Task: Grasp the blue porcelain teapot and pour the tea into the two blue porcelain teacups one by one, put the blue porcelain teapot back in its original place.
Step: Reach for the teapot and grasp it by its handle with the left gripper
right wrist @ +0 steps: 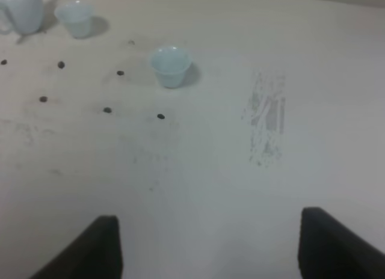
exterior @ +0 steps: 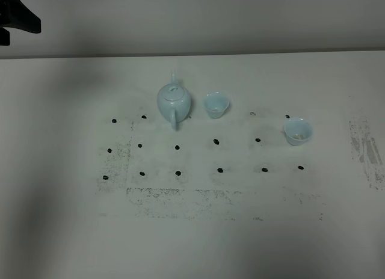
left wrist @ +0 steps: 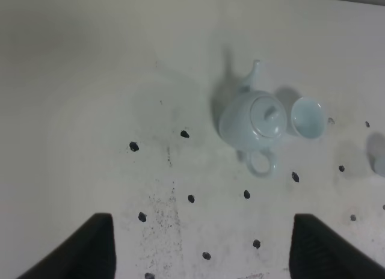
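Note:
The blue porcelain teapot (exterior: 174, 101) stands upright on the white table, lid on, its handle toward the front edge. It also shows in the left wrist view (left wrist: 255, 119) and partly in the right wrist view (right wrist: 24, 11). One teacup (exterior: 216, 104) (left wrist: 308, 118) (right wrist: 74, 17) stands just right of the pot. The other teacup (exterior: 298, 131) (right wrist: 170, 65) stands farther right and nearer the front. My left gripper (left wrist: 201, 222) is open and empty, well short of the pot. My right gripper (right wrist: 209, 219) is open and empty, well short of the nearer cup. Only my left gripper shows in the exterior high view.
Several black dots mark a grid on the table (exterior: 180, 231) around the pot and cups. Grey scuffs lie at the front of the grid and at the far right (exterior: 367, 147). The dark shape at the top left of the exterior high view is my left gripper.

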`<state>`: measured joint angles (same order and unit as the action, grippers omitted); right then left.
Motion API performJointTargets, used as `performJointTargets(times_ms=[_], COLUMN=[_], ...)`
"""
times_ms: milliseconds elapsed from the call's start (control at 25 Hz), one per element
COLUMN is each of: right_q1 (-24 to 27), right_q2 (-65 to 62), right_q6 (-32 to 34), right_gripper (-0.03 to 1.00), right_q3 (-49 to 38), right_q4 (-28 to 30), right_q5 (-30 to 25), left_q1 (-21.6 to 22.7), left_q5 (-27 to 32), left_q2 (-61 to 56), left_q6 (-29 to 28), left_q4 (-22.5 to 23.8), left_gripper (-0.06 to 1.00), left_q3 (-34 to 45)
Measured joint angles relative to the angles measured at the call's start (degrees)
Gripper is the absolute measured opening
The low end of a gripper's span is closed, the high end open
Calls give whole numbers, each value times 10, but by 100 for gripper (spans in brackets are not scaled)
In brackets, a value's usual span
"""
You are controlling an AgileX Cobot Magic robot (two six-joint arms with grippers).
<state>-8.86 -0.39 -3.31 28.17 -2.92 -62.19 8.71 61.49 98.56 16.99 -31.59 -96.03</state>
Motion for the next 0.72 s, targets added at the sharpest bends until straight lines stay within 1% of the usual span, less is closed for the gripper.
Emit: performJointTargets(times_ms=[280, 720], right_q1=[0, 0], right_q2=[0, 0], right_q6=[0, 0], right_gripper=[59, 59], right_q3=[0, 0], right_q4=[-6, -47], right_q5=[1, 3], left_q1=[0, 0], left_q5=[-8, -11], left_q2=[0, 0], left_q6=[1, 12], left_q4=[0, 0], left_gripper=[59, 59], left_q3=[0, 0])
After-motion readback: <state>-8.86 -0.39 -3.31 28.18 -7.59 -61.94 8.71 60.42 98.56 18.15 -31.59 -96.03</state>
